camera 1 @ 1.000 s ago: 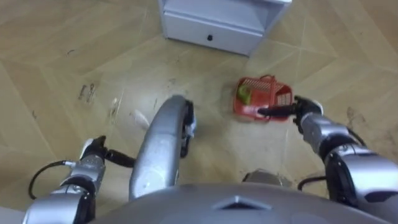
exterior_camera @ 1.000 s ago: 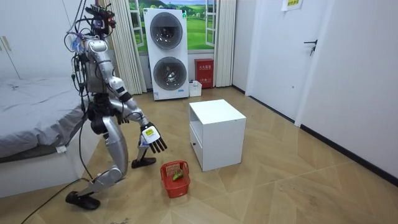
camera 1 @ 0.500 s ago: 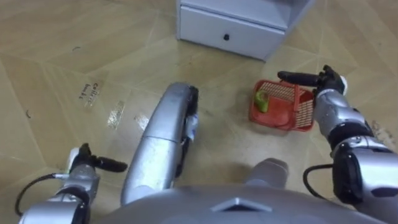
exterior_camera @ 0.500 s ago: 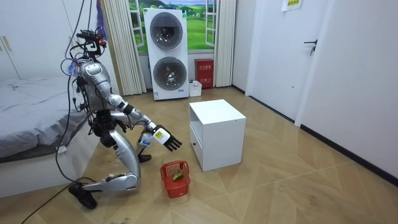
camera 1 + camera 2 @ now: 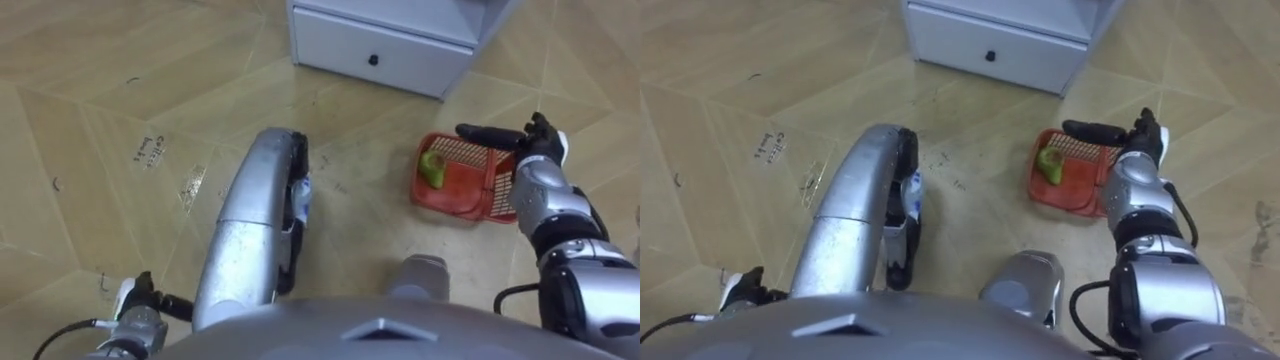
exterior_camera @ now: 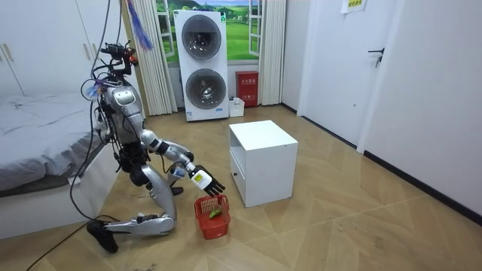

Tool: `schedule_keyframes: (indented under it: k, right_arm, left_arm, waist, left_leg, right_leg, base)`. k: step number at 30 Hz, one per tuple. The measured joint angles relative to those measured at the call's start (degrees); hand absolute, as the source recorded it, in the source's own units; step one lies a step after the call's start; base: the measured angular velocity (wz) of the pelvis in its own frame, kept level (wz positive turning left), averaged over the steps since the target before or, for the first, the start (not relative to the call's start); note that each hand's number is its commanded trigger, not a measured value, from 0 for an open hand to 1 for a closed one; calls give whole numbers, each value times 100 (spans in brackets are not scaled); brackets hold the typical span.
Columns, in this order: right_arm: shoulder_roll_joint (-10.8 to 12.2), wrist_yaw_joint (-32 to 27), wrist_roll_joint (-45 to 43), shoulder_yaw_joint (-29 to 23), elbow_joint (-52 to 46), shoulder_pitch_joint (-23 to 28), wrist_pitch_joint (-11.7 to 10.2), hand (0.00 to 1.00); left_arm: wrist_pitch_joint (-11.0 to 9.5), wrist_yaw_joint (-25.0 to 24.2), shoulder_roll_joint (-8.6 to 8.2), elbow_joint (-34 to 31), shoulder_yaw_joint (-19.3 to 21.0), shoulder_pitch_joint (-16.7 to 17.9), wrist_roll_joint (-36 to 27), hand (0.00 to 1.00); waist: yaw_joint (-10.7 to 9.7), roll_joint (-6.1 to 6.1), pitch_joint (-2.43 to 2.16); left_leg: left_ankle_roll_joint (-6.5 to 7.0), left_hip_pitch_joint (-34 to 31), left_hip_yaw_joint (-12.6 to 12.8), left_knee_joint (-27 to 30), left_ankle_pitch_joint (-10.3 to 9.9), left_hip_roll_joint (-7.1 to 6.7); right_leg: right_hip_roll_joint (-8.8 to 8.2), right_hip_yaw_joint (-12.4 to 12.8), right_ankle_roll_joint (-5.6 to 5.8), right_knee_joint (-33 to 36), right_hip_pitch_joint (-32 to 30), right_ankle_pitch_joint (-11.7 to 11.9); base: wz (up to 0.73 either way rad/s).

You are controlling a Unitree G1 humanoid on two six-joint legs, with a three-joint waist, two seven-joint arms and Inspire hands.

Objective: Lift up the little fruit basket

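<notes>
The right hand [image 5: 538,148] is held open, fingers straight and gripping nothing, just above the red basket [image 5: 462,206] on the floor. Below its fingertips a green fruit [image 5: 432,168] is seen lying in the basket. A white cabinet [image 5: 385,40] stands beyond.

I log the wooden floor [image 5: 80,120]. Standing on it: red basket [image 5: 462,195] near a white cabinet [image 5: 385,45]; stacked washers [image 6: 201,64] by the far wall; bed [image 6: 38,143] at the room view's left.
</notes>
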Motion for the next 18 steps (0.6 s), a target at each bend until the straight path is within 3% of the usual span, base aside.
schedule_keyframes:
  k: [2,4,6,10,16,18]
  right_arm:
    - [-1,-1,-123,27,-219,216,-1,0]
    - [-47,2,-176,40,-224,271,0,0]
    - [-60,-15,-165,163,-225,352,0,0]
    - [-101,-54,-51,376,-144,510,12,0]
    - [-104,29,70,377,-121,631,36,0]
    - [-114,84,95,377,-116,630,59,0]
  left_arm:
    - [-32,-5,-34,-6,-16,210,-2,0]
    - [-23,-10,-101,-12,-16,318,0,0]
    - [-30,-13,-126,-2,-68,381,-2,0]
    - [-134,-25,-124,-15,-202,398,9,0]
    - [-253,-110,-123,-17,-253,436,54,0]
    - [-259,-131,-123,-10,-253,444,11,0]
  waist:
    - [-14,-9,0]
    - [-27,52,1]
    - [2,83,-16]
    - [18,130,-28]
    - [46,237,-24]
    - [45,244,-28]
  left_leg:
    - [-37,-52,-56,209,12,-4]
    - [-68,-106,-183,392,25,4]
    - [-183,-111,-279,401,80,-5]
    - [-215,-86,-374,376,95,-6]
    - [-299,-66,-436,360,83,-11]
    - [-397,-44,-436,315,34,-12]
  right_leg:
    - [86,99,-87,212,38,-57]
    - [142,139,-89,329,52,-104]
    - [198,191,-85,359,-10,-113]
    - [285,195,-71,367,-20,-120]
    - [308,212,-57,403,-37,-127]
    - [281,209,-50,410,-43,-131]
  base:
    - [-12]
    - [-26]
    - [-23]
    - [-4]
    - [-2]
    - [2]
